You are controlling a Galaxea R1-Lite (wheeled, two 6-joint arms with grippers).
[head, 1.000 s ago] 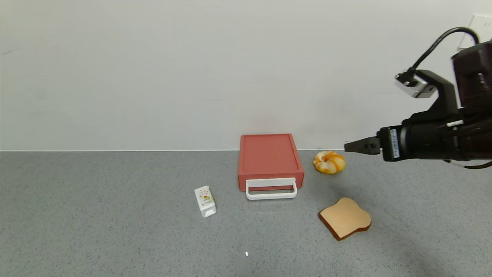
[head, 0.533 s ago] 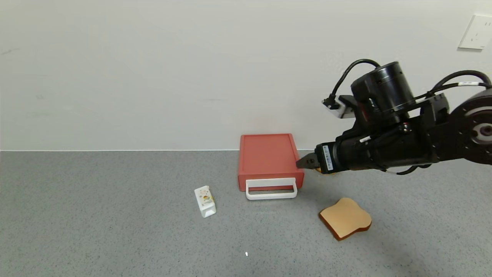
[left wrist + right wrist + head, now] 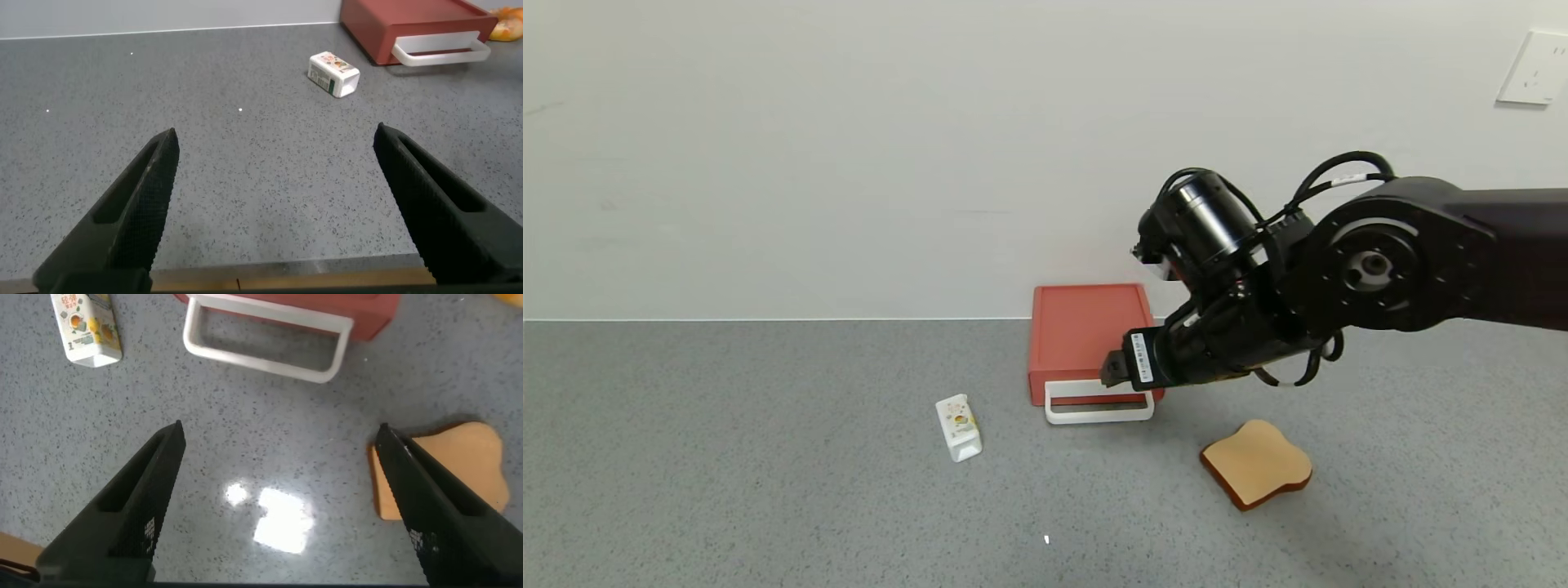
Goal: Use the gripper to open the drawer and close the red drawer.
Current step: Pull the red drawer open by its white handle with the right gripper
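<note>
The red drawer (image 3: 1092, 336) sits closed against the wall on the grey table (image 3: 727, 457), its white handle (image 3: 1099, 403) facing forward; the right gripper (image 3: 1109, 369) hovers just above that handle, fingers spread wide, holding nothing

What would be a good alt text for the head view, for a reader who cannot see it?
The right gripper hovers over the front of a closed red drawer, just above its white handle. On the grey table a small carton lies left of the drawer and a toast slice lies to its right.
</note>
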